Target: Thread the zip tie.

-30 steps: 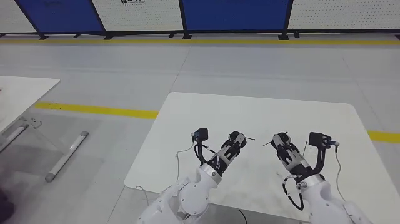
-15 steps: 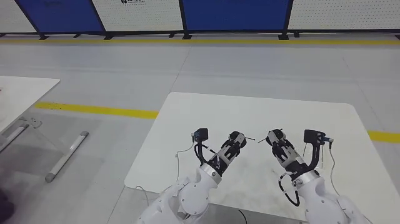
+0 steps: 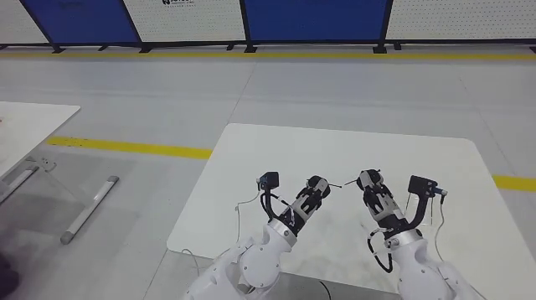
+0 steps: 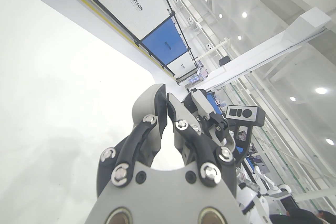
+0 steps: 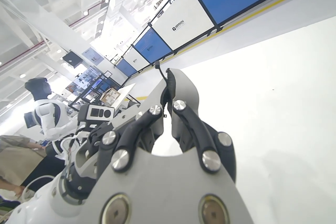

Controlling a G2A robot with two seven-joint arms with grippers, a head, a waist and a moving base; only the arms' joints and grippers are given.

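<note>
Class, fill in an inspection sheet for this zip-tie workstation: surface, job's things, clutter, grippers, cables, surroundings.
Surface: white table, with both arms over its near half.
Job's things: black zip tie, its head poking past the right gripper's fingertips. The top view shows a thin dark strip between the two gripper tips.
Clutter: nothing seen.
Grippers: right gripper shut on the zip tie. Left gripper shut; whether it grips the tie cannot be told.
Cables: dark cable looped at the right forearm.
Surroundings: blue and white panels, yellow floor line, second white table.
</note>
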